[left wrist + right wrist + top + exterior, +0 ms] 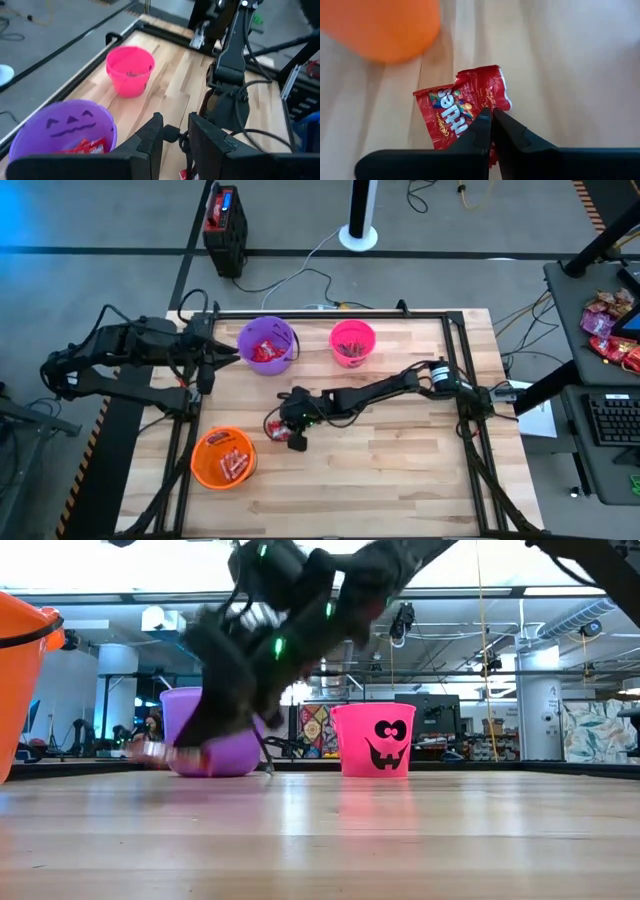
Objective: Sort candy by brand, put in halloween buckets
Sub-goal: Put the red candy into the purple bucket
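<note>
Candy in a red packet (462, 110) with white print is pinched at its edge between the closed fingers of the right gripper (491, 125), just above the table (400, 470). In the high view the right gripper (288, 430) is seen low over the middle of the table, reached in from the right side, with the red packet (278, 428) at its tip. The orange bucket (223, 457) is placed near and to the left of that gripper, with several candy pieces (235, 464) lying inside it.

The purple bucket (267, 344) is set at the far left of the table and is loaded with red packets (264, 352). The pink bucket (352, 342) is placed to its right along the far edge, apart from it, and dark pieces are seen in it, too small to tell.

The left gripper (212, 352) is held at the far left edge of the table, just beside the purple bucket, and its fingers (150, 140) are seen parted with nothing between them.
</note>
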